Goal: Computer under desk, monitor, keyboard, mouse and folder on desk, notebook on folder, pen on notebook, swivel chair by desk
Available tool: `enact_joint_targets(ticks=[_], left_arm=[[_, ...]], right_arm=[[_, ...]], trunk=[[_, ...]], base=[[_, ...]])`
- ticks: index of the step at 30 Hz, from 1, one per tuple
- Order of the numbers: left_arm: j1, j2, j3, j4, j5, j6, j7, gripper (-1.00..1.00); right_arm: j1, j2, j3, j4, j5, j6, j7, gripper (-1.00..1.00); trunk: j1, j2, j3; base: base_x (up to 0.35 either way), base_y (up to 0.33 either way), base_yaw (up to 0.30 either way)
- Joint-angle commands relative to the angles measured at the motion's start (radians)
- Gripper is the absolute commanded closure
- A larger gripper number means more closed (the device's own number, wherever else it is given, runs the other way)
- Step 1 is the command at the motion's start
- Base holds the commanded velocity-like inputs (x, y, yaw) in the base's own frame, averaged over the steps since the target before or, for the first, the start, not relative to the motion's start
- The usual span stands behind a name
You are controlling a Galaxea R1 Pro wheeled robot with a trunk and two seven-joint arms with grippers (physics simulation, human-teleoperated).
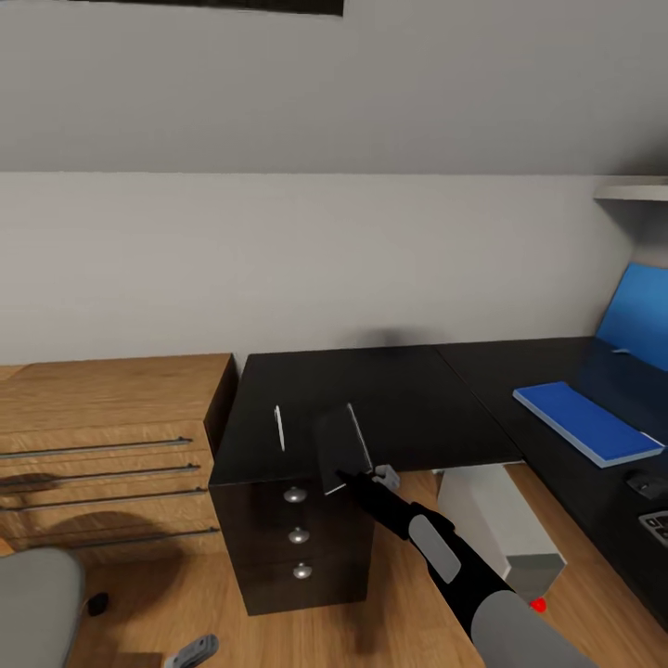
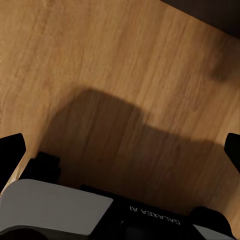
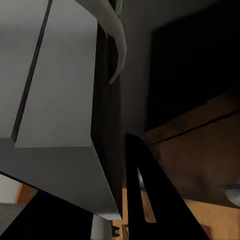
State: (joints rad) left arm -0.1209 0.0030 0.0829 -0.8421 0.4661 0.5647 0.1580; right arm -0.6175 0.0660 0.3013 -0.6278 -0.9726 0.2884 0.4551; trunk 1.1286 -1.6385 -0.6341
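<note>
The dark notebook (image 1: 340, 448) is held tight in the right fingers (image 1: 348, 480) above the counter (image 1: 408, 399). The blue folder (image 1: 586, 422) lies far off to the right, its long side slanting. The left fingers are spread apart.
</note>
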Motion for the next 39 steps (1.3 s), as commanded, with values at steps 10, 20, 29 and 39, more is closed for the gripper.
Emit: enact_joint_targets(ticks=[10, 20, 29, 39], left_arm=[[0.0, -0.003, -0.014, -0.002, 0.008, 0.003, 0.008, -1.0], [0.0, -0.003, -0.024, -0.002, 0.008, -0.015, 0.008, -1.0], [0.0, -0.005, -0.06, 0.035, 0.008, -0.153, 0.014, -1.0], [0.0, -0.003, -0.129, 0.055, 0.011, -0.167, 0.018, -1.0]], right_arm=[[0.001, -0.002, 0.001, -0.002, -0.011, 0.008, 0.001, 1.0], [0.001, -0.031, -0.002, -0.011, -0.012, 0.009, 0.009, 1.0], [0.001, -0.034, -0.002, -0.012, -0.011, 0.009, 0.022, 1.0], [0.001, -0.035, -0.001, -0.011, -0.011, 0.008, 0.024, 1.0]], trunk=[[-0.039, 0.07, 0.03], [-0.077, 0.14, 0.063], [-0.111, 0.203, 0.093], [-0.15, 0.273, 0.125]], base=[[0.0, 0.0, 0.0], [0.0, 0.0, -0.075], [0.0, 0.0, -0.058], [-0.224, -0.052, -0.032]])
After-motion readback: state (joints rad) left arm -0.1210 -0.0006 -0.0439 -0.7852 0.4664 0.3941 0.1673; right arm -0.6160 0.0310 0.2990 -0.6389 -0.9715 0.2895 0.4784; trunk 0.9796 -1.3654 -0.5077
